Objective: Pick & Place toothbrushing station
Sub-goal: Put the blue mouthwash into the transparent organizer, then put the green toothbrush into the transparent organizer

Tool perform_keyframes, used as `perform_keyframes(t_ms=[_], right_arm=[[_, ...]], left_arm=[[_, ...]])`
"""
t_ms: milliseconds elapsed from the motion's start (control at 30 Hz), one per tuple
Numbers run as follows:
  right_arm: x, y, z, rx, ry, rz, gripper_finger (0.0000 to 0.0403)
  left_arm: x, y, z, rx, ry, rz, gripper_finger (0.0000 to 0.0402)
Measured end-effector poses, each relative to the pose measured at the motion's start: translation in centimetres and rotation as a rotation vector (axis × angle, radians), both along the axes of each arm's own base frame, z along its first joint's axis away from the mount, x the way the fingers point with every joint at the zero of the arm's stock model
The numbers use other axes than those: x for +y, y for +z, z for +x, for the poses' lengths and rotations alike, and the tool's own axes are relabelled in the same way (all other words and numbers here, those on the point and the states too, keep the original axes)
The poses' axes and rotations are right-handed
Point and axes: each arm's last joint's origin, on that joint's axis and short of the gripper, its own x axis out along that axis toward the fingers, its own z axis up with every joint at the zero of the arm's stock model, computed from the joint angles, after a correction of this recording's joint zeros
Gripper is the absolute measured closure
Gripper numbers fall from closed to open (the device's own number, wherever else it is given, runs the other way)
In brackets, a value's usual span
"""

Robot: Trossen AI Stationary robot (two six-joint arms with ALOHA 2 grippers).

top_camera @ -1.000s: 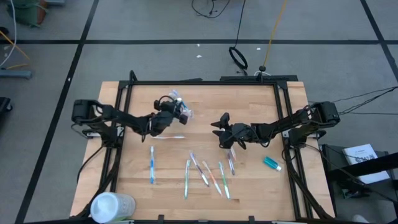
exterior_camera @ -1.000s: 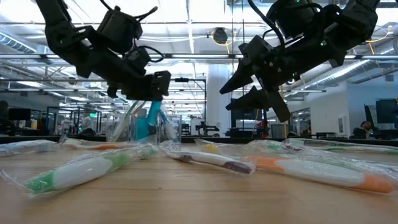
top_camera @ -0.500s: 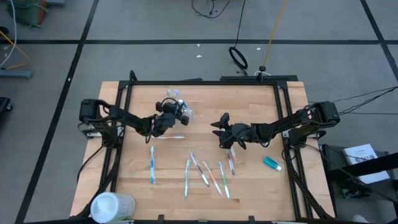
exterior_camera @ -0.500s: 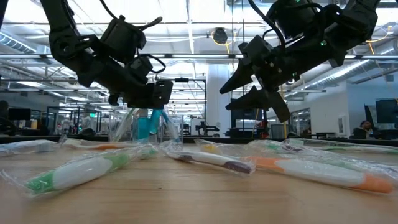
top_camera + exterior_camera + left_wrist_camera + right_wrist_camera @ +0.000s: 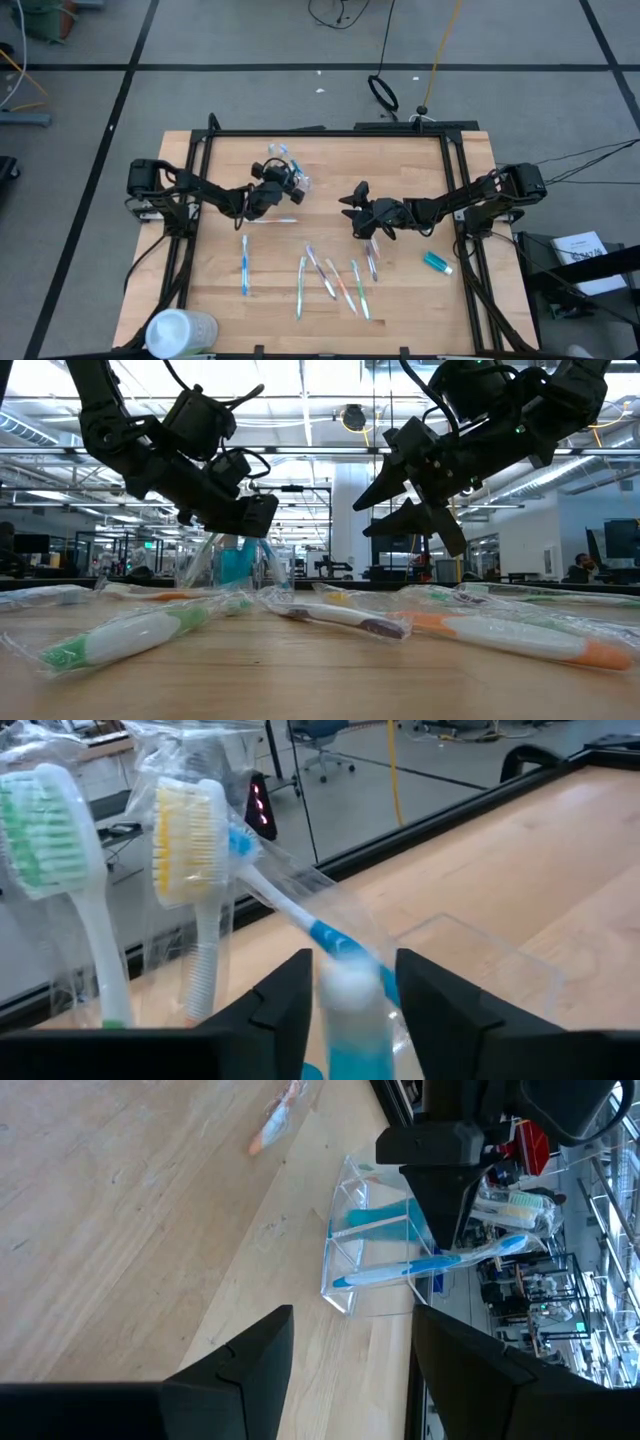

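The clear cup (image 5: 289, 172) (image 5: 362, 1250) stands at the table's far left of centre. In it are a teal toothpaste tube (image 5: 238, 561) (image 5: 376, 1215), a blue toothbrush (image 5: 430, 1264) leaning on its rim, and wrapped green (image 5: 45, 830) and yellow-bristled (image 5: 186, 838) brushes. My left gripper (image 5: 352, 975) (image 5: 252, 518) hangs open just above the cup, its fingers on either side of the tube's white top (image 5: 350, 990). My right gripper (image 5: 351, 208) (image 5: 352, 1318) hovers open at the table's middle, holding nothing. Several wrapped toothbrushes (image 5: 332, 281) lie flat nearer the front.
A blue toothbrush (image 5: 244, 266) lies alone at the front left. Another teal tube (image 5: 437, 262) lies by the right edge. A big white cylindrical container (image 5: 181, 331) stands at the front left corner. A black frame (image 5: 330, 131) runs round the tabletop.
The teal tube, which hung tilted under my left gripper's fingers, has sunk lower into the cup and now stands nearly upright there. My left gripper has stayed just above the cup. My right arm has kept still.
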Motion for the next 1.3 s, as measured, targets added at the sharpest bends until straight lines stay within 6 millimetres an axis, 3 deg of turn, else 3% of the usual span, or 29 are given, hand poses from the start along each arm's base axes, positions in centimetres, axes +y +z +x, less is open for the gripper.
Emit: perform_keyframes(t_ms=[167, 500, 800, 1133, 1300], right_arm=[[0.0, 0.0, 0.0, 0.000, 0.000, 0.000, 0.0206], [0.0, 0.0, 0.0, 0.000, 0.000, 0.000, 0.0206], [0.0, 0.0, 0.0, -0.003, -0.005, 0.011, 0.0206], [0.0, 0.0, 0.0, -0.016, -0.004, 0.055, 0.0206], [0.7, 0.7, 0.5, -0.115, 0.218, 0.303, 0.0206]], left_arm=[[0.0, 0.0, 0.0, -0.001, -0.010, -0.004, 0.0217], [0.0, 0.4, 0.0, 0.012, -0.017, 0.011, 0.0213], [-1.2, 4.3, -0.6, -0.086, -0.081, 0.060, 0.0213], [-4.3, 8.4, -1.7, -0.133, -0.265, 0.155, 0.0213], [-4.9, 8.7, -1.8, -0.166, -0.329, 0.137, 0.0213]])
